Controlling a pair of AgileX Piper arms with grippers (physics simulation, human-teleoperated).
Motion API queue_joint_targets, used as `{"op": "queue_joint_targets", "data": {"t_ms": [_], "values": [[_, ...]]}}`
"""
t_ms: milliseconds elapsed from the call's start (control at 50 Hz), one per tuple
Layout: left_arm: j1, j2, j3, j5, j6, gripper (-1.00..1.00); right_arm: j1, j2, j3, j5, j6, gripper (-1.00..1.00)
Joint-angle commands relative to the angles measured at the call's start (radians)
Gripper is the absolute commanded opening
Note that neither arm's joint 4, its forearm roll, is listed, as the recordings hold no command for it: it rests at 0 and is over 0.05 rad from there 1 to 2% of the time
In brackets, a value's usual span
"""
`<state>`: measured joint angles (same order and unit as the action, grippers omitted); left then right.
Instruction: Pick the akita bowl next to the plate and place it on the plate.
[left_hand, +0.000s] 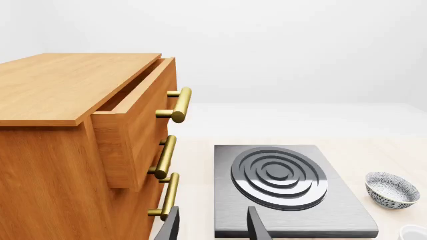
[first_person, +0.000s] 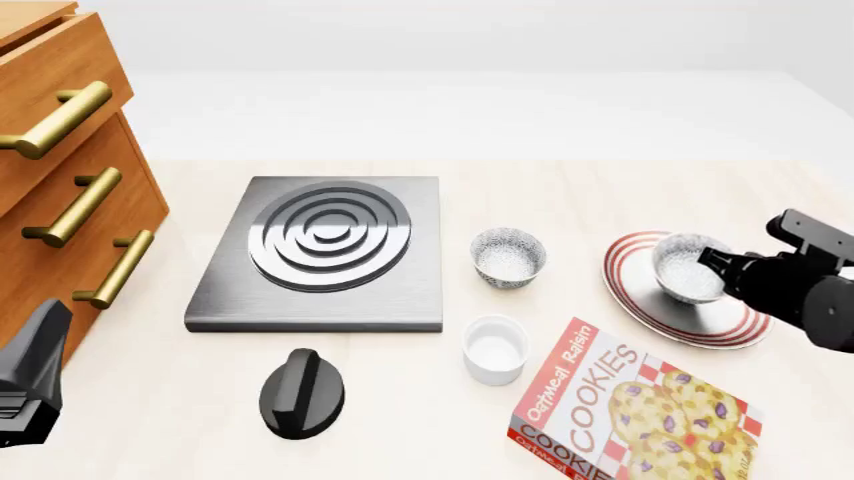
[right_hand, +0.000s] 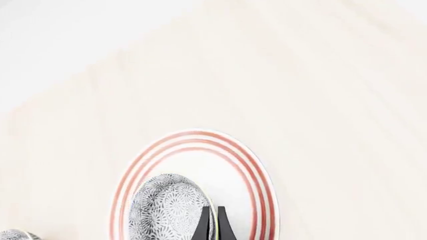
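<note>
The akita bowl, grey-and-white speckled outside and pale inside, sits over the left part of the red-striped plate. My right gripper reaches in from the right and is shut on its rim. In the right wrist view the fingers pinch the rim of the akita bowl above the plate; whether the bowl rests on the plate I cannot tell. My left gripper is open and holds nothing, low at the front left beside the drawer cabinet.
A look-alike speckled bowl stands between the stove plate and the plate. A plain white cup, a cookies box and a black knob lie along the front. The cabinet's top drawer is pulled out.
</note>
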<state>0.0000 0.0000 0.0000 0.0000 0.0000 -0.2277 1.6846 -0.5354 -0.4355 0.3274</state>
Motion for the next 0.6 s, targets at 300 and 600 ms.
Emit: {"op": "queue_joint_targets", "data": {"t_ms": [300,600], "values": [[0.000,0.000,0.000,0.000,0.000,1.00,-0.006,0.031,-0.011,-0.016,-0.006,-1.00],[0.000,0.000,0.000,0.000,0.000,1.00,-0.007,0.028,-0.018,-0.005,-0.005,-1.00]]}}
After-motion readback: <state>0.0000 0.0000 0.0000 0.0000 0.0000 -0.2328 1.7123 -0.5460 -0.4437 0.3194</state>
